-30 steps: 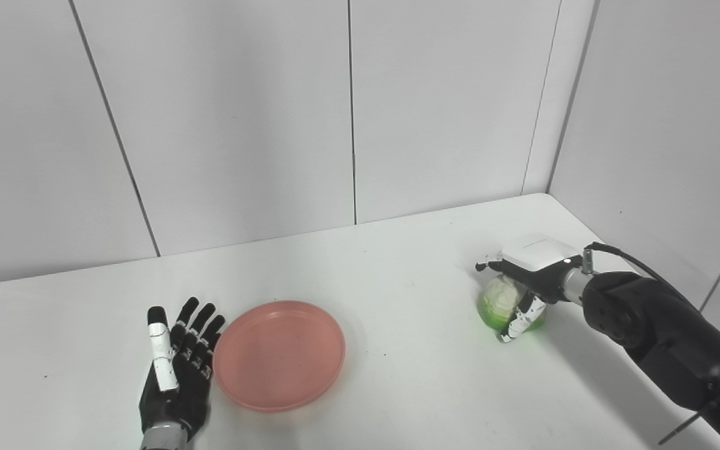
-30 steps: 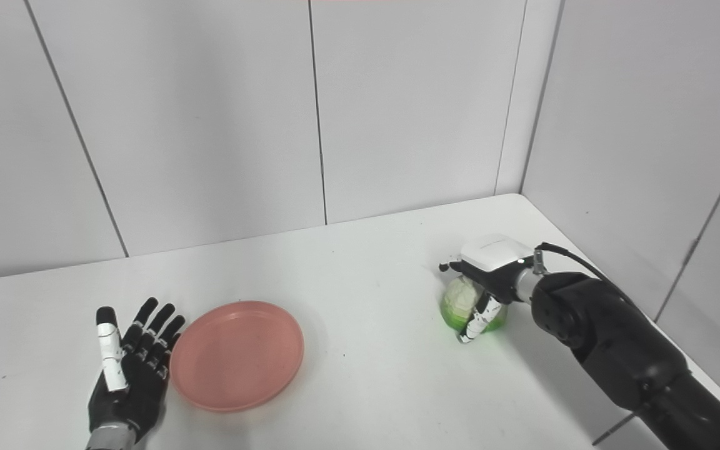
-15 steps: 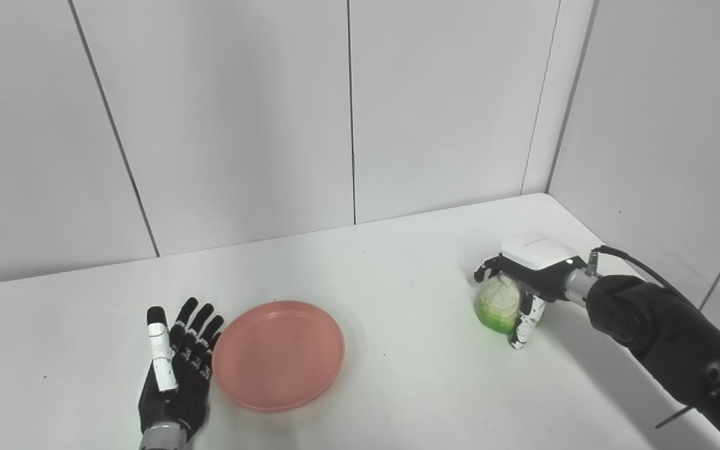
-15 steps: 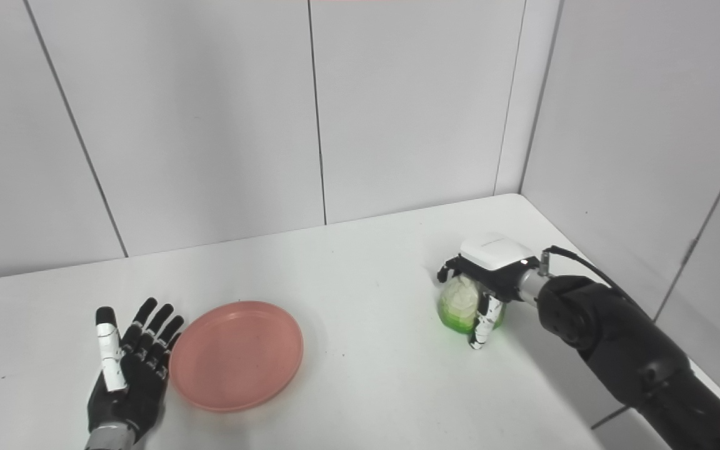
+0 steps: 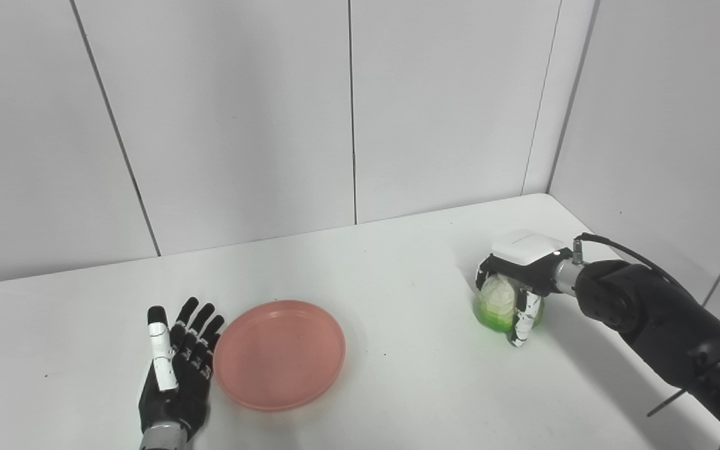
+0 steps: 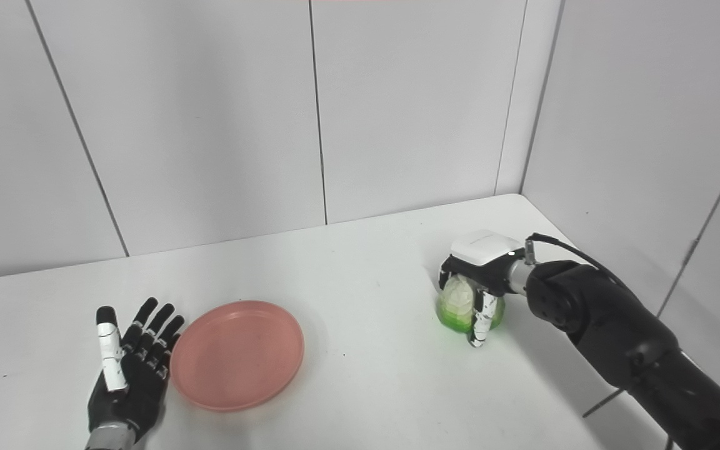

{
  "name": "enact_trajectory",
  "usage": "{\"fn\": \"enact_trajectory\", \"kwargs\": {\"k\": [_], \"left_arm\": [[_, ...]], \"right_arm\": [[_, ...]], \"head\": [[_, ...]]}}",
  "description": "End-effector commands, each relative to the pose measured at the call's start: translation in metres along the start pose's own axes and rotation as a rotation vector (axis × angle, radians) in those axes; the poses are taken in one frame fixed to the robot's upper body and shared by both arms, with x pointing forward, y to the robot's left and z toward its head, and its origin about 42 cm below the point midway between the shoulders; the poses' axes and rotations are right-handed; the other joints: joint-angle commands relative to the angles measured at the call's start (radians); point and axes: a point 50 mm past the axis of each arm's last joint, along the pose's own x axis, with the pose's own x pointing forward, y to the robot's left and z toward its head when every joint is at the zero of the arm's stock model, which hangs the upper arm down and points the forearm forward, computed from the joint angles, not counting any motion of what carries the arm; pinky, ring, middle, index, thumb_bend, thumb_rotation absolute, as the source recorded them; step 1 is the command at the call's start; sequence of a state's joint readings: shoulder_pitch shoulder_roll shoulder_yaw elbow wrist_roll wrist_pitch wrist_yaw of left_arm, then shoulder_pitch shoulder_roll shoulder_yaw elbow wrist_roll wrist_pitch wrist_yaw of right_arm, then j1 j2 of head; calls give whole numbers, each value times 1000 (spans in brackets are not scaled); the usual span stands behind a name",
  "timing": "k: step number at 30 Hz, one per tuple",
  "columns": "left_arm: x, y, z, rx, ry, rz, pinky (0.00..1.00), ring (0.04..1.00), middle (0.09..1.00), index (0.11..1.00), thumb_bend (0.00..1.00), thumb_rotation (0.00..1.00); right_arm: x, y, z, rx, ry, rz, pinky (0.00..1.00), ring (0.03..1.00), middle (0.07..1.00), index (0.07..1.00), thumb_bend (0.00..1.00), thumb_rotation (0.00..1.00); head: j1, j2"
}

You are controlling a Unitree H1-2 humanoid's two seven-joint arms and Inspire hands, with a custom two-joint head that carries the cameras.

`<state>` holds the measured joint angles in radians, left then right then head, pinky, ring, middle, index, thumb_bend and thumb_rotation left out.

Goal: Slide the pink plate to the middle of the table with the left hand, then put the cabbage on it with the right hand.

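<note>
A plain white surface (image 5: 397, 375) with rounded corners stands in a corner of pale grey panelled walls (image 5: 241, 125), the panels split by thin dark vertical seams.

The round, shallow pink plastic plate (image 5: 279, 354) lies flat on the left half of the surface, short of the middle. Just beside its left rim the black left hand (image 5: 175, 375) lies palm up, fingers spread and holding nothing; one finger wears a white sleeve.

The small cabbage (image 5: 499, 302), pale cream on top and bright green at its base, sits on the right side of the surface, well apart from the plate. The black right hand (image 6: 475, 284), topped by a white cover, is wrapped over it from above, fingers curled down around its sides in a grip.

Compared with a second ago, the right hand has shifted a little leftward and its fingers have closed more fully around the cabbage. The plate and the left hand have not moved.
</note>
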<state>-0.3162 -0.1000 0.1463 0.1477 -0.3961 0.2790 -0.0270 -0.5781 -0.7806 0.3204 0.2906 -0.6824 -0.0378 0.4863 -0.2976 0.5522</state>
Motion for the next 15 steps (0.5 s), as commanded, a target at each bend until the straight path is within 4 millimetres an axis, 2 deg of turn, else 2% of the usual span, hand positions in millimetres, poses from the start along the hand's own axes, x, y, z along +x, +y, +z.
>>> {"fn": "enact_trajectory", "kwargs": {"k": [1, 7, 9, 15], "left_arm": [[0, -5, 0, -18, 17, -7, 973, 909, 915, 909, 895, 895], [-1, -6, -3, -29, 22, -1, 965, 900, 908, 899, 898, 887], [-1, -7, -3, -30, 23, -3, 966, 900, 914, 899, 899, 888], [1, -11, -8, -34, 32, -2, 962, 876, 894, 886, 887, 900]], "right_arm": [[-3, 12, -1, 105, 6, 83, 339, 433, 503, 633, 533, 0], [-9, -6, 6, 126, -42, 68, 369, 435, 504, 618, 533, 0], [-12, -14, 10, 105, -55, 53, 352, 406, 473, 567, 517, 0], [-25, -69, 32, 41, -161, -78, 367, 406, 462, 550, 514, 0]], "head": [[2, 2], [8, 6], [8, 7], [13, 0]]}}
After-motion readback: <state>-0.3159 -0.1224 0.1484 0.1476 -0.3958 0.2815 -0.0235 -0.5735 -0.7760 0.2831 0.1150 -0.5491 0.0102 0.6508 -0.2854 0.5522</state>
